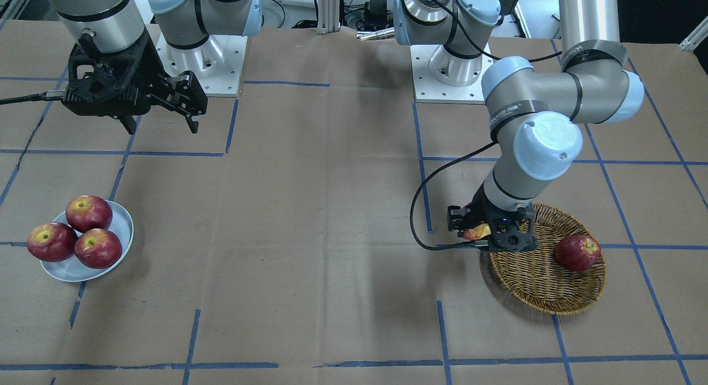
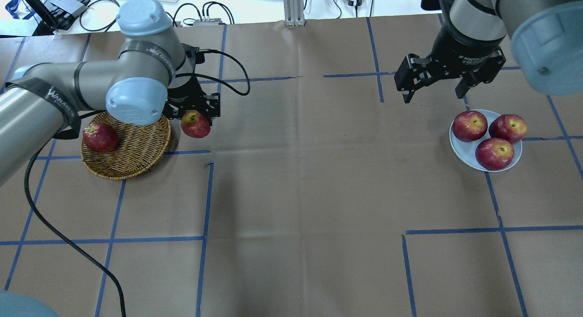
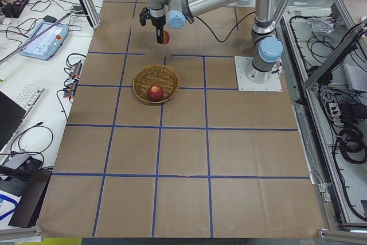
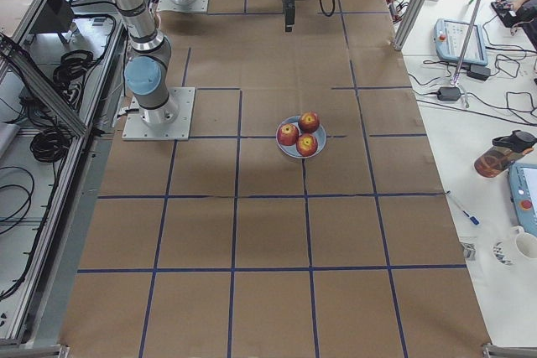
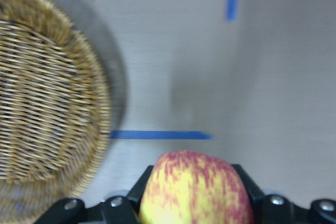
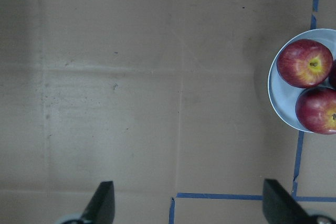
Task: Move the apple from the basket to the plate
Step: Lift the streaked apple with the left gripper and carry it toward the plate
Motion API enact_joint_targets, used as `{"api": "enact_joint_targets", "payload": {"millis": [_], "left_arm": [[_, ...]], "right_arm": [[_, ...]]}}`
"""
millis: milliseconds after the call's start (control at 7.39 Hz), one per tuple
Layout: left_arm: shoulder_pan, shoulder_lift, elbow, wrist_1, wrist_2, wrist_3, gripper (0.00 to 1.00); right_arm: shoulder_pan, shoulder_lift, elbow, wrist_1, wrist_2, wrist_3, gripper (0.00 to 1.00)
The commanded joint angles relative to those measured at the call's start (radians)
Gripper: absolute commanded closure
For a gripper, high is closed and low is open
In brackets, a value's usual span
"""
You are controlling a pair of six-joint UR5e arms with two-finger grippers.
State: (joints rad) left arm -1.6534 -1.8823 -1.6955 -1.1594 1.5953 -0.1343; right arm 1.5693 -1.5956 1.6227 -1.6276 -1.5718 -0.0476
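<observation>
Over the brown table [image 2: 291, 194], apple [image 2: 196, 126] within left gripper [image 2: 195, 120]'s grasp.

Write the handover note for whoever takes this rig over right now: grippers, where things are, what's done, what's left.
Left gripper: shut on the apple, held above the table just outside the basket rim, on the plate side.
Right gripper: open, empty, hovering beside the plate.
Basket: one dark red apple inside.
Plate: three dark red apples, little bare room.
Done: the apple is gripped and out of the basket.
Left: carry it across the table and set it on the plate. The plate sits far on the right arm's side, so a handover may be needed.
</observation>
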Motion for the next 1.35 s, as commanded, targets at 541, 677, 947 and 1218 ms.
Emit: {"api": "enact_joint_targets", "payload": {"millis": [541,677,947,1218], "left_arm": [[-0.29,-0.227,0.075,0.196,-0.032,-0.357,0.48],[-0.301,-0.245,0.095,0.196,-0.032,-0.358,0.48],[-0.313,-0.276,0.108,0.211,-0.021,-0.357,0.47],[-0.313,-0.288,0.108,0.239,-0.024,-0.357,0.46]], "right_arm": [[0.0,-0.001,0.0,0.002,-0.001,0.0,0.0],[0.0,-0.001,0.0,0.002,-0.001,0.0,0.0],[0.0,-0.001,0.0,0.002,-0.001,0.0,0.0],[0.0,0.0,0.0,0.002,-0.001,0.0,0.0]]}}
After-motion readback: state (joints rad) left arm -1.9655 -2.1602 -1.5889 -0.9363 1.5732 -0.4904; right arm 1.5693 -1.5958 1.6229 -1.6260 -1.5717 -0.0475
